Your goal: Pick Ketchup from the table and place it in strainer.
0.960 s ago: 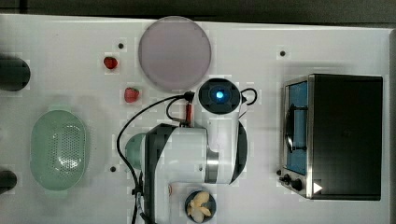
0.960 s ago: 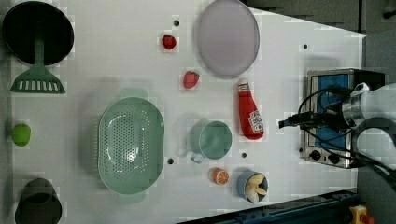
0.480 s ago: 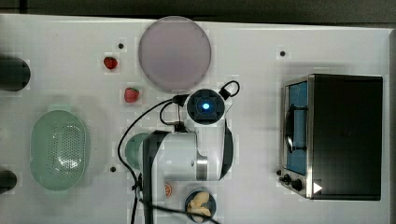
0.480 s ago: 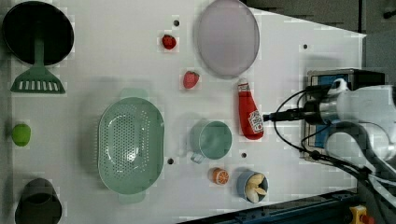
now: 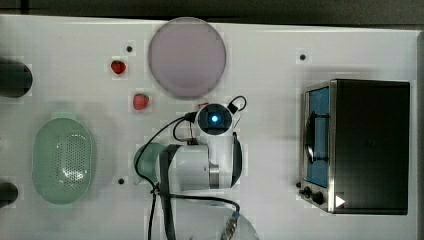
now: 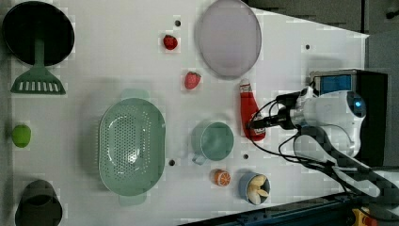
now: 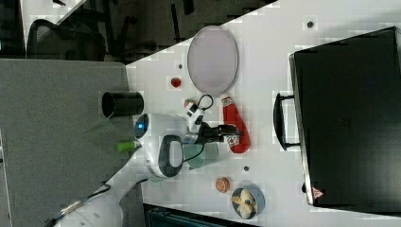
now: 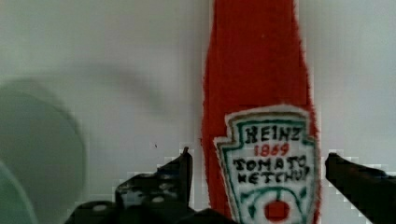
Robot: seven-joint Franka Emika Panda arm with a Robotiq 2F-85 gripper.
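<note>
Since a second ago: arm lowered over the Ketchup (image 6: 249,113). Status: I log the end effector (image 8: 257,163) spread, fingers either side of the label, nothing gripped. Bottle lies flat on worktop (image 6: 117,56). Outstanding: grasp, lift, carry to strainer (image 6: 131,146), well apart.

Table: white top (image 5: 260,55), evenly lit
Floor: grey carpet (image 7: 56,109) beside the table
Furniture: dark office chair (image 7: 61,40) behind
</note>
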